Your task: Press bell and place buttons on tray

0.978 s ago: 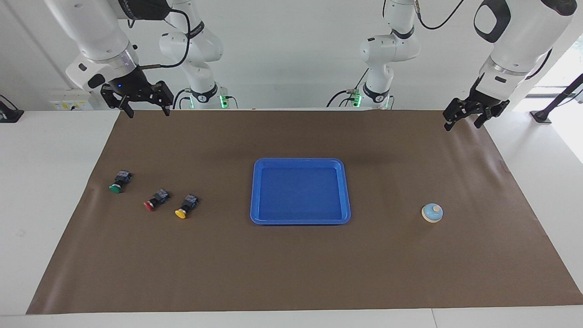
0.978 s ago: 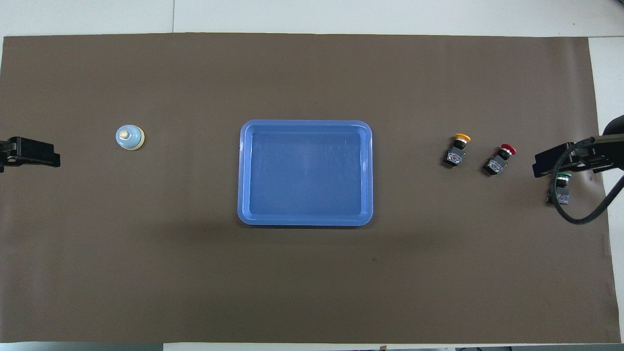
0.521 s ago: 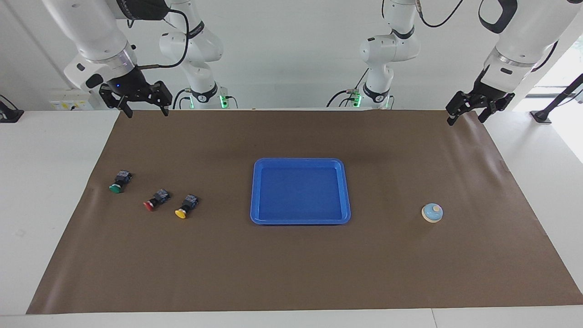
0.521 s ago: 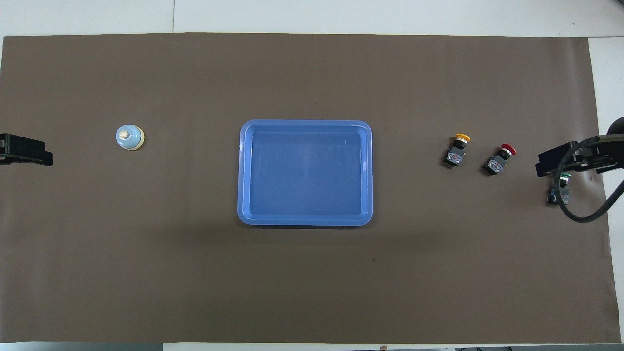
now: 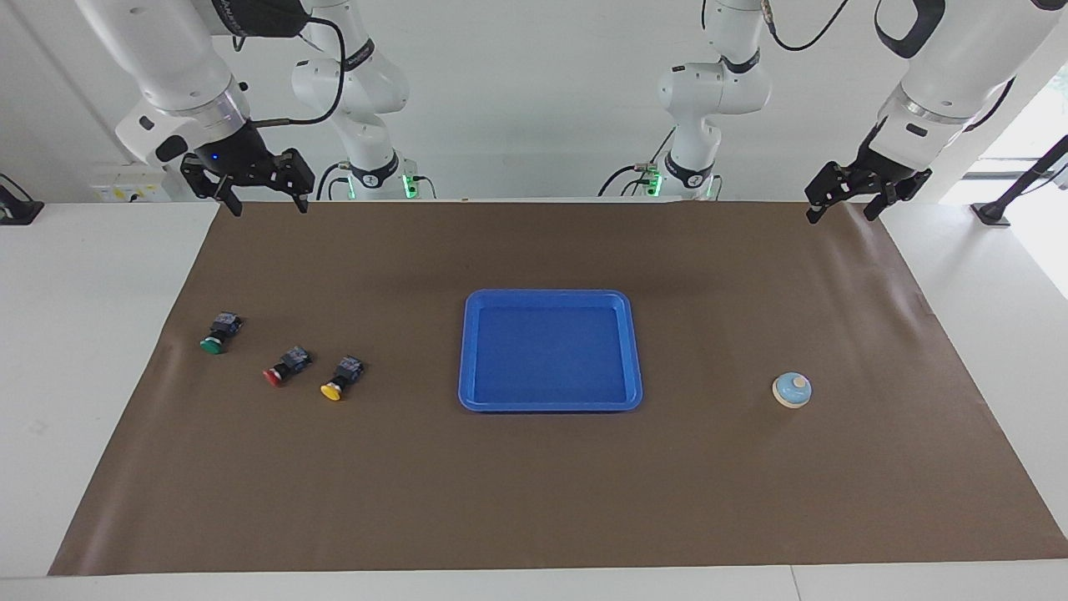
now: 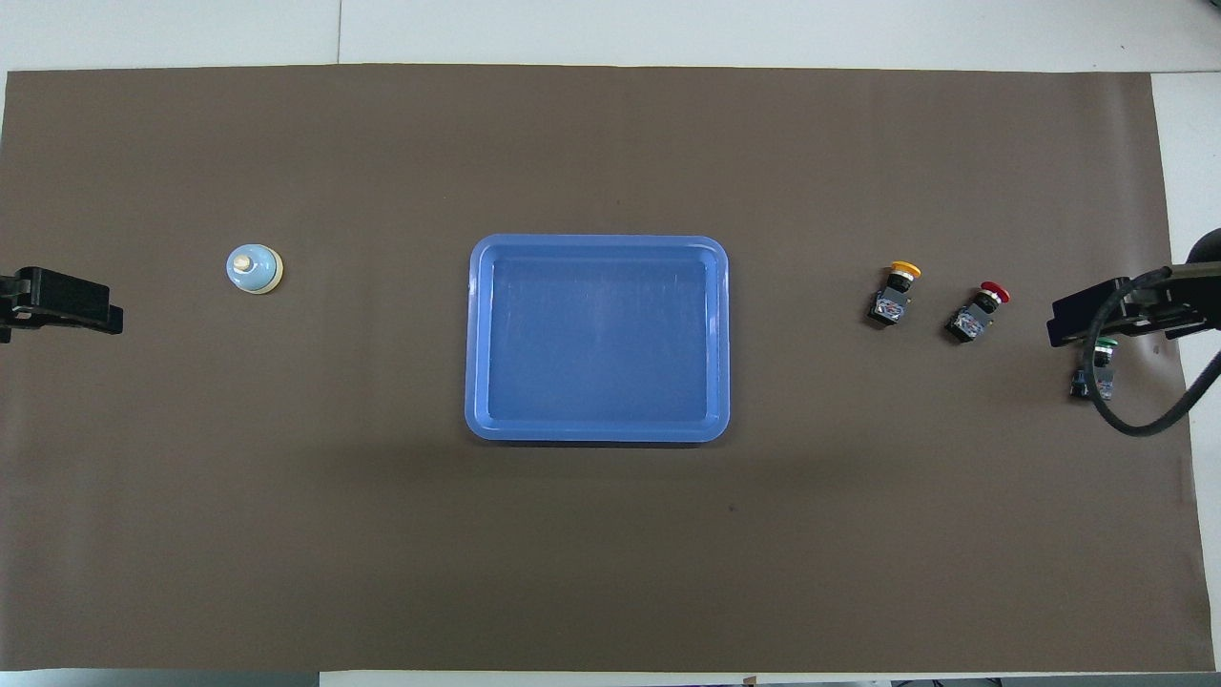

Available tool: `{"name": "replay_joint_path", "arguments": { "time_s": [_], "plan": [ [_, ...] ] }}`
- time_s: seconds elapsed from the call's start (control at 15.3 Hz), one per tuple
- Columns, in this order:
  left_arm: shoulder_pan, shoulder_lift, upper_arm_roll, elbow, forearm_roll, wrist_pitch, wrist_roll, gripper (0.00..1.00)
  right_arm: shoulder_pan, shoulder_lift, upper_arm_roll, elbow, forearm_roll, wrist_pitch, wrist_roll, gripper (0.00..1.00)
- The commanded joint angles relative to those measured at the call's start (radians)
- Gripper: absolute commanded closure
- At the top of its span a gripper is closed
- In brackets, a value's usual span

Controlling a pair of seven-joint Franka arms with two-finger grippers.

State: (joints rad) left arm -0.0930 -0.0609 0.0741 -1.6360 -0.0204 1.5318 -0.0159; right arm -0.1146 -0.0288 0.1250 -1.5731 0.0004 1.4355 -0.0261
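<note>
The light-blue bell (image 5: 792,390) stands on the brown mat toward the left arm's end; it also shows in the overhead view (image 6: 254,269). The blue tray (image 5: 551,294) lies empty mid-table, also seen from overhead (image 6: 599,242). The green button (image 5: 219,332), red button (image 5: 286,366) and yellow button (image 5: 340,378) lie on their sides toward the right arm's end. My right gripper (image 5: 272,209) hangs open and empty, high over the mat's edge near its base. In the overhead view it partly covers the green button (image 6: 1095,372). My left gripper (image 5: 841,217) is open and empty, raised over the mat's edge.
A brown mat (image 5: 534,501) covers most of the white table. A black cable (image 6: 1145,420) loops from the right arm beside the green button. In the overhead view the yellow button (image 6: 895,291) and red button (image 6: 975,312) lie between the tray and the right gripper.
My left gripper rose a little, then shifted slightly toward the middle of the table. My right gripper barely moved. The objects have not moved.
</note>
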Motion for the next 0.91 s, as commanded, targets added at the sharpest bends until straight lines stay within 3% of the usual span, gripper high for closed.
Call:
{"name": "replay_joint_path", "arguments": {
  "time_s": [0.0,0.2,0.65,0.85],
  "plan": [
    [-0.005,0.015,0.007,0.03,-0.012,-0.038,-0.001,0.0,-0.019,-0.007,0.008,-0.007,0.018,-0.01,-0.023,0.0],
    [0.047,0.02,-0.056,0.031,-0.012,-0.05,-0.001,0.0,-0.008,-0.02,0.008,-0.039,0.016,0.011,-0.015,0.0],
    [0.049,0.015,-0.063,0.031,-0.01,-0.079,0.001,0.0,0.01,-0.105,0.016,-0.315,0.013,0.268,0.127,0.0],
    [0.049,0.01,-0.063,0.025,-0.012,-0.075,0.001,0.0,0.023,-0.082,0.016,-0.37,0.012,0.348,0.227,0.0]
  ]
}}
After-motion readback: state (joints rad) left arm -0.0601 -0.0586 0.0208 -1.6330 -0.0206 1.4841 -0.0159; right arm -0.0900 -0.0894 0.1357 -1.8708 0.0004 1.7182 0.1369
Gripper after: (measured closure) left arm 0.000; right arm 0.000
